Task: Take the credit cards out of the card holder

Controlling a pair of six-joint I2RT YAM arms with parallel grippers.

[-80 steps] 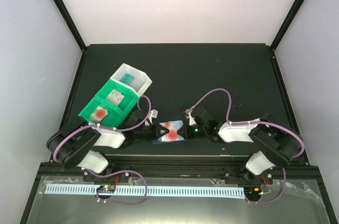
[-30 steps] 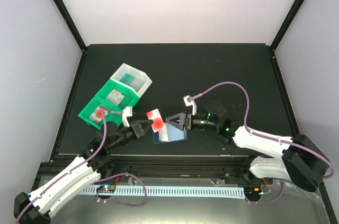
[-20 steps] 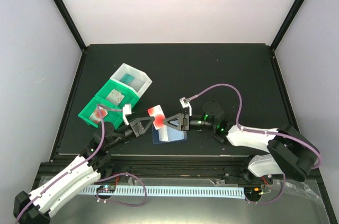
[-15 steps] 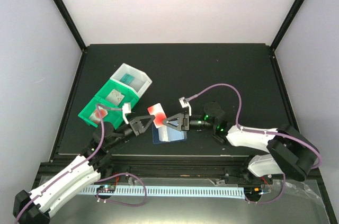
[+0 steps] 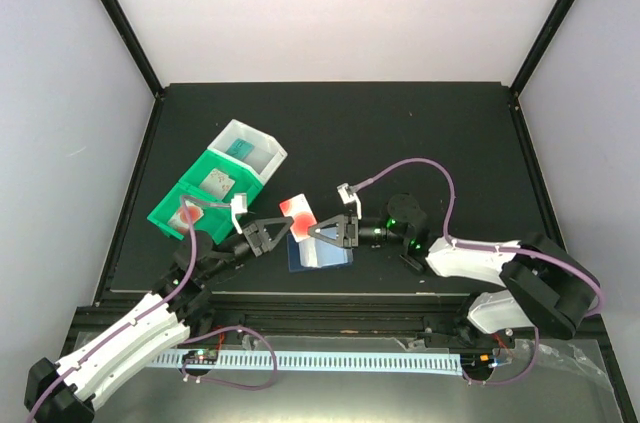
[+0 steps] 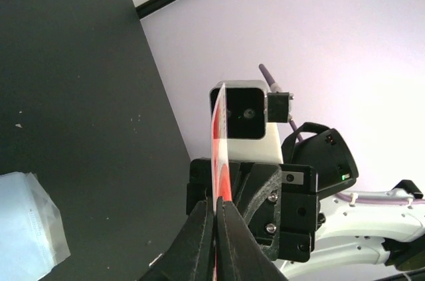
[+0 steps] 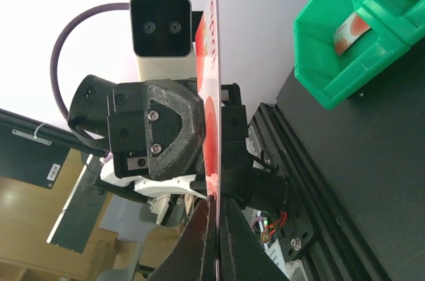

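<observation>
Credit card (image 5: 296,211) pinched from both sides in mid-air.
The left pincer (image 5: 280,231) is pressed together on the card's left edge. Directly opposite, the right pincer (image 5: 310,231) clamps the right edge, and the card holder (image 5: 322,253) lies open beneath the two tips. If either arm pulls away before the other lets go, the thin card may bend, twist or slip out and fall.
</observation>
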